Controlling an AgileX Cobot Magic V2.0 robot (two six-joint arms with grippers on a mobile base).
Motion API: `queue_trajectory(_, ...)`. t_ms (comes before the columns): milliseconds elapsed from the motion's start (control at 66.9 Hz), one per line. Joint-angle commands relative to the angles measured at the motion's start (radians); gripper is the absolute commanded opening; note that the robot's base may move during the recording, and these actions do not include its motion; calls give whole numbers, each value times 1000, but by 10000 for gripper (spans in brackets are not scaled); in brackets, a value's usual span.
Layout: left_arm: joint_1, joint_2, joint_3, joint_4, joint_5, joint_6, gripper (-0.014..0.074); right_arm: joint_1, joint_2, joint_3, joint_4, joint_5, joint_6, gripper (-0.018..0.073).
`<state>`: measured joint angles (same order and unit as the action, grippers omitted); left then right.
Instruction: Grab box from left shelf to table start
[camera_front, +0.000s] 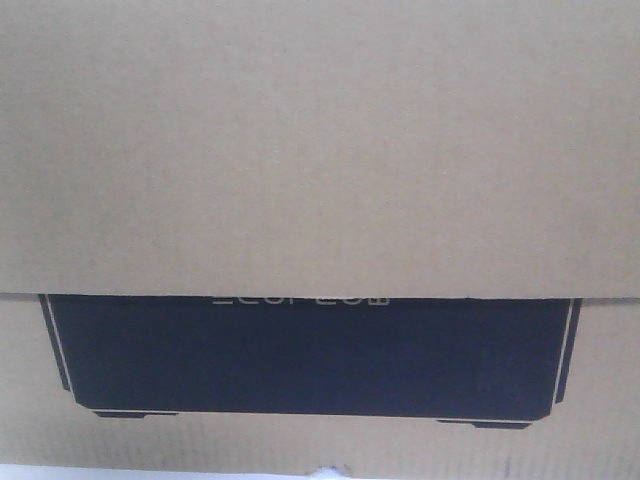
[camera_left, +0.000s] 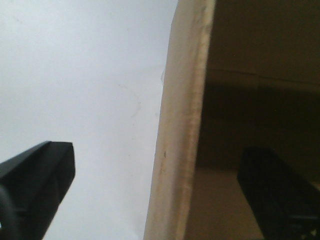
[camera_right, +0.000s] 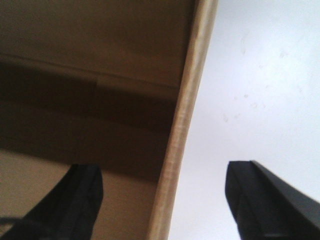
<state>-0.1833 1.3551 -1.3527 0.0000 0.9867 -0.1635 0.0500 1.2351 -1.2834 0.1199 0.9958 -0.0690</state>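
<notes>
The brown cardboard box (camera_front: 320, 150) fills the front view, its black printed panel (camera_front: 310, 355) with a thin white outline low in the frame. The left shelf is out of view. My left gripper (camera_left: 155, 155) is open and straddles the box's left wall (camera_left: 180, 100), with one finger (camera_left: 37, 175) outside and the other (camera_left: 272, 190) inside the box. My right gripper (camera_right: 164, 169) is open and straddles the right wall (camera_right: 185, 100), with one finger (camera_right: 75, 200) inside and the other (camera_right: 260, 195) outside. No finger visibly touches the cardboard.
A plain white surface lies beyond the box's outer sides in the left wrist view (camera_left: 75, 75) and in the right wrist view (camera_right: 260, 75). The box hides everything else ahead.
</notes>
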Motion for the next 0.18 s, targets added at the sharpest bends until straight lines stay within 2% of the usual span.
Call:
queue_trajectory(0,-5,-87,-65,-6,5,26,566,-5,-79,-53,-5,-32,-9,560)
queue_trajectory(135,-5,-205,-35,0,-4,28,488,-5,-165,-44,-5,-12,-9,398)
queue_trajectory(164,-5,-245,-19,0,-18,28,447,-5,-187,-35,-5,-11,-9,332)
